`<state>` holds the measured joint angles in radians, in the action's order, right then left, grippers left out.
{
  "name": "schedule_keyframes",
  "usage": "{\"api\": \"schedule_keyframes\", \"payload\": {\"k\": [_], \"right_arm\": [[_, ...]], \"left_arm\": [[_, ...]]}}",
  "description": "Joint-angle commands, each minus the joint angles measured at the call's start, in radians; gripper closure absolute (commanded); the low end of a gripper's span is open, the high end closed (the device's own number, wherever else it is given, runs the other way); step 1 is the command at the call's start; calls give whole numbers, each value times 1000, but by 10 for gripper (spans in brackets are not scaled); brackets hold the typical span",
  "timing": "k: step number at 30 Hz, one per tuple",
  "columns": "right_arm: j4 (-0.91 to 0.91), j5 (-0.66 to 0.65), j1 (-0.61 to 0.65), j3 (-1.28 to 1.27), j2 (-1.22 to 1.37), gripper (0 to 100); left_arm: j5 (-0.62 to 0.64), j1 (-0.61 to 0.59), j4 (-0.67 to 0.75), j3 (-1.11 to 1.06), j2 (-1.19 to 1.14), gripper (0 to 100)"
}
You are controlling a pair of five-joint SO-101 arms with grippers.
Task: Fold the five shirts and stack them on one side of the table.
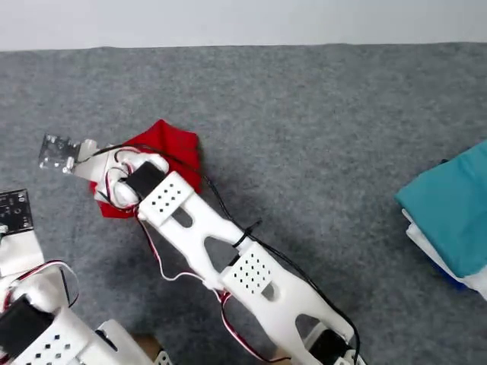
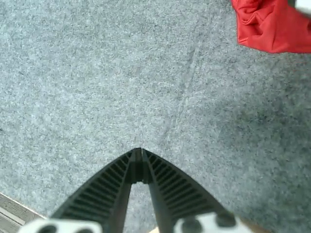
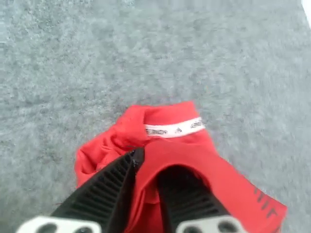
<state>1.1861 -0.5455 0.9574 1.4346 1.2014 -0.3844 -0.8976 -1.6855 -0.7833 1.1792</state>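
Shirt of crumpled red fabric (image 3: 160,114) clamped in right gripper (image 3: 153,162) on grey carpeted table (image 3: 73,48), left gripper (image 2: 141,156) closed, empty, teal-topped stack of folded shirts (image 1: 455,213) well apart.

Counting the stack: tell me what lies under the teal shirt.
A white fabric layer peeks out beneath the teal shirt, with a blue sliver lower. The rest is covered, so no count.

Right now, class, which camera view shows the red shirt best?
The right wrist view: the red shirt lies crumpled, its collar band showing, a fold pinched in the right end effector. The high view has the right arm covering part of it; the left wrist view catches one corner.
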Motion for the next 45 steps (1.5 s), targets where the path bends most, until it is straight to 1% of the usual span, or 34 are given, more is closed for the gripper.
{"api": "schedule_keyframes", "payload": {"k": [1,3,5,8,19,22,26,29,32,34,36,41,45], "right_arm": [[-27,-11,22,20,-7,890],[-21,-9,22,23,-2,795],[-25,23,16,26,-10,719],[-27,64,10,71,-28,682],[-19,68,13,232,-108,686],[-19,64,36,247,-139,691],[-27,61,25,247,-182,768],[-10,26,-48,245,-183,824],[68,28,-142,245,-168,865],[151,31,-188,245,-163,880],[231,68,-219,245,-157,882],[381,180,-252,215,-139,883],[418,212,-254,169,-88,884]], "left_arm": [[-6,-2,20,5,9,996],[-6,-2,20,5,9,996],[-6,-2,20,5,9,996],[-6,-2,20,5,9,996],[-6,-2,20,4,9,996],[-6,-2,23,2,9,996],[-6,-2,26,-5,11,996],[-6,-2,26,-5,12,996],[-6,-2,26,-7,11,996],[-6,-2,26,-8,9,996],[-6,-2,26,-8,9,996],[-6,0,29,-10,9,996],[-5,0,31,-12,9,995]]}}
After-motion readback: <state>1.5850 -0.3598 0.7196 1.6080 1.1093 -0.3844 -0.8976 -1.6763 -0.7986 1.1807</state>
